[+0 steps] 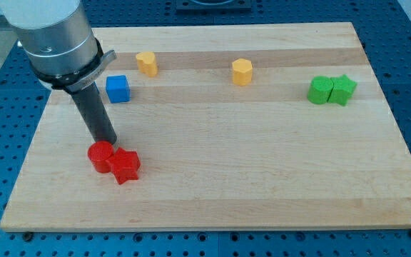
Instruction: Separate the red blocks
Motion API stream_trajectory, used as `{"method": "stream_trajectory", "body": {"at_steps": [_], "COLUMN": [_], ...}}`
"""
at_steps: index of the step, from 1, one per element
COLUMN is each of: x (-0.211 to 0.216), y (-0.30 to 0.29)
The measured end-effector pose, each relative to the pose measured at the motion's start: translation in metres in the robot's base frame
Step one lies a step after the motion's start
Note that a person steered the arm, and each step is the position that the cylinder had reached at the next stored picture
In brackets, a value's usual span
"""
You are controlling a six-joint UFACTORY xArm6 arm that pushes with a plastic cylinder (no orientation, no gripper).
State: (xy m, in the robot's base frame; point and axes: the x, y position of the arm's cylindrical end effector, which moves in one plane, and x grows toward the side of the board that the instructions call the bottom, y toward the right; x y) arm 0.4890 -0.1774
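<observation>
Worktop: pale wooden board.
Tip: my tip at 12 o'clock of touching red cylinder block and red star block.
Pincer: none fitted, state untellable.
Advice: wedge between them, push star towards 3 o'clock.

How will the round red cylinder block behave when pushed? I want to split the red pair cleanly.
The round red cylinder block stands on a flat end, so it should slide, not roll. It touches the red star-shaped block, so it may drag that along. My tip meets its curved side, so it could slip sideways.

Arm cut off at the view's top — upper part unseen
</observation>
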Motion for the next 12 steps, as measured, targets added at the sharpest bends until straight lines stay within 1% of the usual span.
{"method": "stream_trajectory", "body": {"at_steps": [1, 2, 3, 4, 5, 6, 8, 9, 10, 12], "x": [-0.003, 0.003, 0.025, 0.038, 0.068, 0.073, 0.128, 0.118, 0.096, 0.093], "y": [-0.006, -0.056, -0.048, 0.035, 0.065, 0.044, 0.092, 0.098, 0.089, 0.085]}}
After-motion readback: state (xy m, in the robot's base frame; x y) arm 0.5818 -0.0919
